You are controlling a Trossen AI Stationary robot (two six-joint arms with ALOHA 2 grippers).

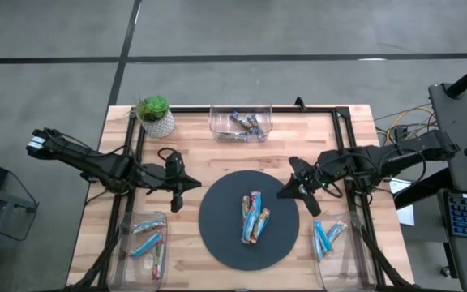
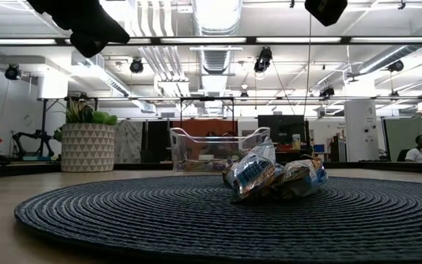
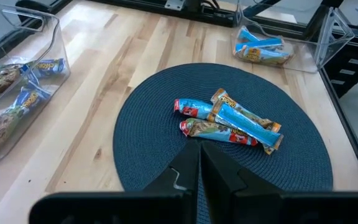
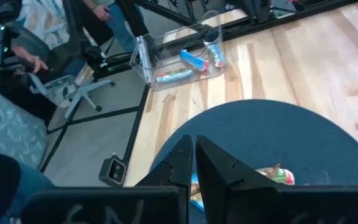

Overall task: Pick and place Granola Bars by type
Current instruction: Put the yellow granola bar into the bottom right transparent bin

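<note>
Four granola bars [image 1: 254, 217] lie in a loose pile on the middle of the dark round mat [image 1: 217, 235]: one bright blue [image 3: 244, 121], one blue with a red end, one green and red, and one orange-brown. My left gripper [image 1: 177, 197] hangs shut above the table, just off the mat's left edge. My right gripper [image 1: 305, 197] hangs shut over the mat's far right edge. Neither holds anything. In the wrist views the shut left gripper [image 3: 199, 163] and the shut right gripper [image 4: 193, 155] both point toward the mat.
Three clear bins hold more bars: one at the far middle [image 1: 240, 123], one at the near left [image 1: 143, 243], one at the near right [image 1: 331, 239] with blue bars. A potted plant [image 1: 156, 115] stands at the far left corner. A person sits beyond the table [image 4: 30, 56].
</note>
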